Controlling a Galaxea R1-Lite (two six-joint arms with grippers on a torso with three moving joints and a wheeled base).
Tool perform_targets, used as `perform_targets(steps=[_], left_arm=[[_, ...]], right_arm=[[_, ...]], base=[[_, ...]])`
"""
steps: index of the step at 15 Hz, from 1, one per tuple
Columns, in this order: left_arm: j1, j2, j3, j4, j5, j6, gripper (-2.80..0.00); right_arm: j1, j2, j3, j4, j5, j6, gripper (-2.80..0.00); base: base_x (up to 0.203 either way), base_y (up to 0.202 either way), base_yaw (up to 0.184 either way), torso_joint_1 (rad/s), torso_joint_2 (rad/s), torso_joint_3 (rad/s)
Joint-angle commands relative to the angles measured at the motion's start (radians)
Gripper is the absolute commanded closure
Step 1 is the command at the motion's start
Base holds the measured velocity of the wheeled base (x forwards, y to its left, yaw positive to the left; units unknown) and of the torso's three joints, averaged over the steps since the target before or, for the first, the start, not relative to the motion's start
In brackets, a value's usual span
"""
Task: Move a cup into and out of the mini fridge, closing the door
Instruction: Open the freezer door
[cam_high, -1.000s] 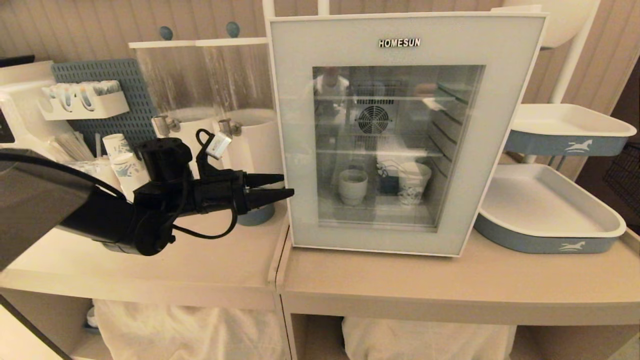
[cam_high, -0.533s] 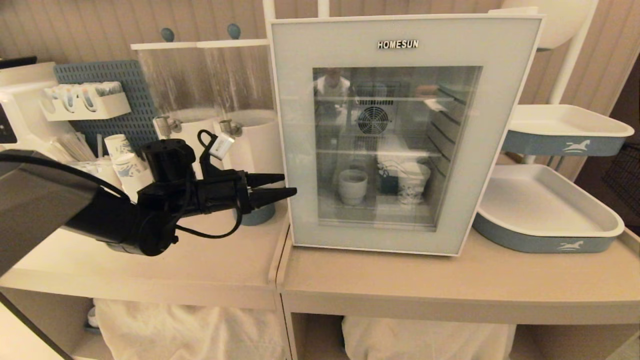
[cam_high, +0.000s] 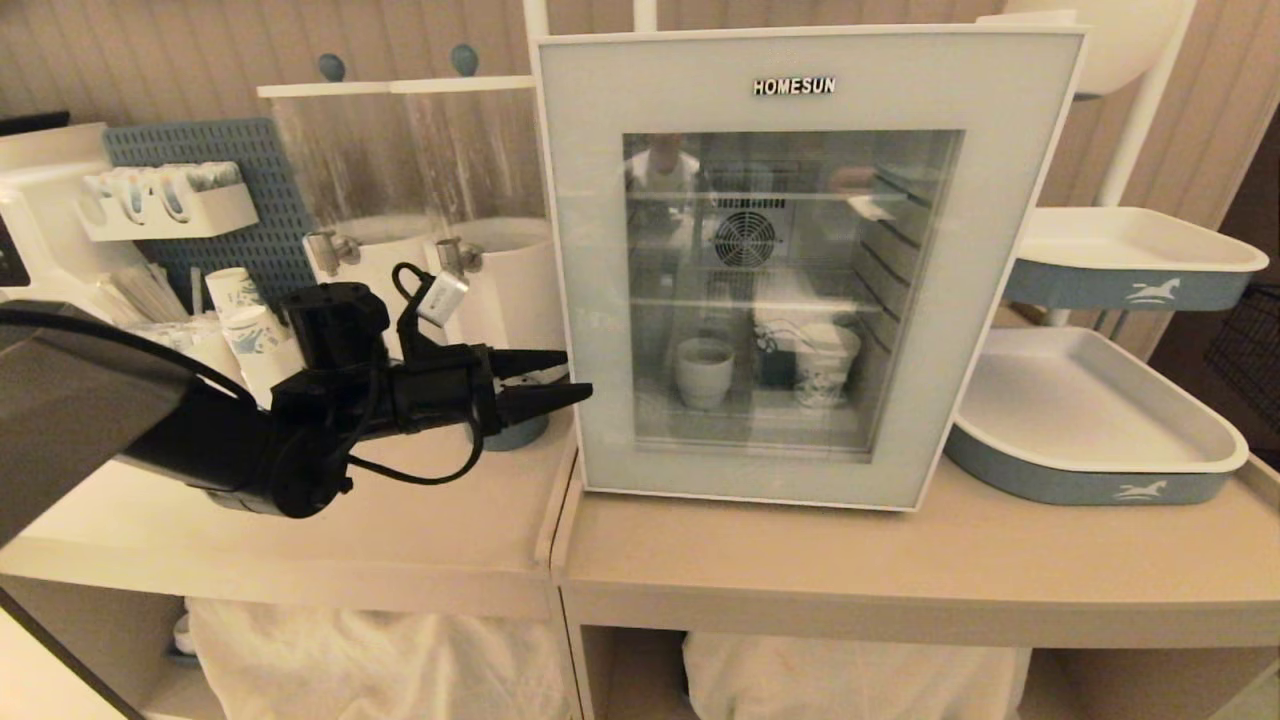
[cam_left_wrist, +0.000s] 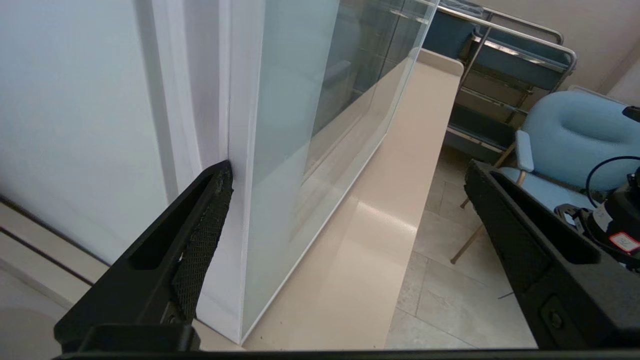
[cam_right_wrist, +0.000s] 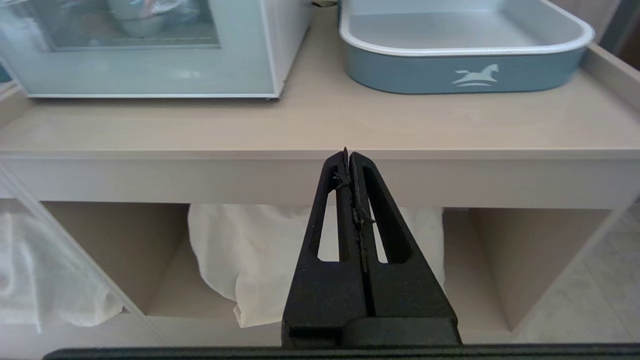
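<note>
The mini fridge (cam_high: 560, 200) stands on the counter with its blue-grey glass door (cam_high: 810, 470) closed. Behind the glass, the white cup (cam_high: 704, 372) sits on the lowest shelf, left of a blue-printed paper cup (cam_high: 826, 366). My left gripper (cam_high: 578, 375) is open and points level at the door's left edge, below mid-height. In the left wrist view one fingertip (cam_left_wrist: 220, 182) rests at the seam between the fridge side (cam_left_wrist: 195, 100) and the door (cam_left_wrist: 280, 125), while the other finger stands well out in front of the glass. My right gripper (cam_right_wrist: 348, 152) hangs shut and empty below the counter's front edge.
Two white drink dispensers (cam_high: 500, 270), paper cups (cam_high: 245, 320) and a blue pegboard (cam_high: 240, 170) crowd the counter left of the fridge. Blue-and-white trays (cam_high: 1100, 480) sit to its right. White cloth (cam_right_wrist: 250, 250) fills the shelf below. A blue chair (cam_left_wrist: 575, 135) stands on the floor.
</note>
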Motion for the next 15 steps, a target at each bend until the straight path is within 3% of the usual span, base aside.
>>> perform_targets(steps=[1,6,9,15], left_arm=[[0.001,-0.001,0.003,-0.006,-0.01,-0.002,-2.8],[0.021,-0.086,0.049,-0.01,-0.013,0.031,-2.8],[0.024,-0.104,0.047,-0.01,-0.016,0.019,-2.8],[0.01,-0.066,0.016,-0.01,-0.011,0.022,-2.8]], right_arm=[[0.0,0.001,0.0,0.001,0.0,0.0,0.0],[0.002,0.001,0.0,0.001,0.0,-0.002,0.0],[0.002,0.001,0.0,0.001,0.0,-0.002,0.0],[0.001,0.001,0.0,0.001,0.0,-0.002,0.0]], base=[[0.0,0.0,0.0,0.0,0.0,0.0],[0.0,0.0,0.0,0.001,0.01,-0.002],[0.0,0.0,0.0,0.0,0.0,0.0],[0.0,0.0,0.0,0.0,0.0,0.0]])
